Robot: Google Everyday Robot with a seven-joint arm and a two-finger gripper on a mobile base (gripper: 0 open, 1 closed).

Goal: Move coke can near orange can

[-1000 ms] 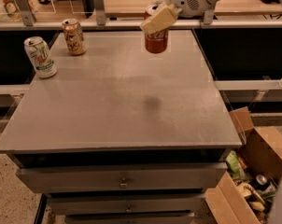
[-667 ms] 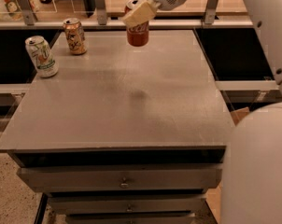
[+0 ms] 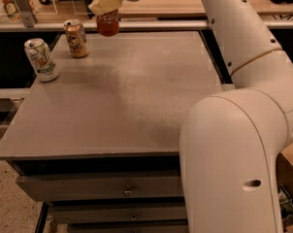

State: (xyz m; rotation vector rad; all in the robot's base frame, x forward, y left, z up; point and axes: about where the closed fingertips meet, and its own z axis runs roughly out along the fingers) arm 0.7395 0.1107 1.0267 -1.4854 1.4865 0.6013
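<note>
Warm, dim indoor light lies over the whole view and gives it a yellowish cast. The grey tabletop (image 3: 137,106) is evenly lit with no hard glare, only a paler sheen across its middle. The pincer (image 3: 106,5), up at the far edge and clamped around the coke can (image 3: 107,24), looks pale cream in this light, and a faint soft shadow falls on the tabletop in front of it. The white arm (image 3: 243,144) at the right is the brightest thing in view. Small highlights catch the silver tops of the orange can (image 3: 76,39) and the white can (image 3: 41,59). The recesses on either side of the tabletop are nearly black.
</note>
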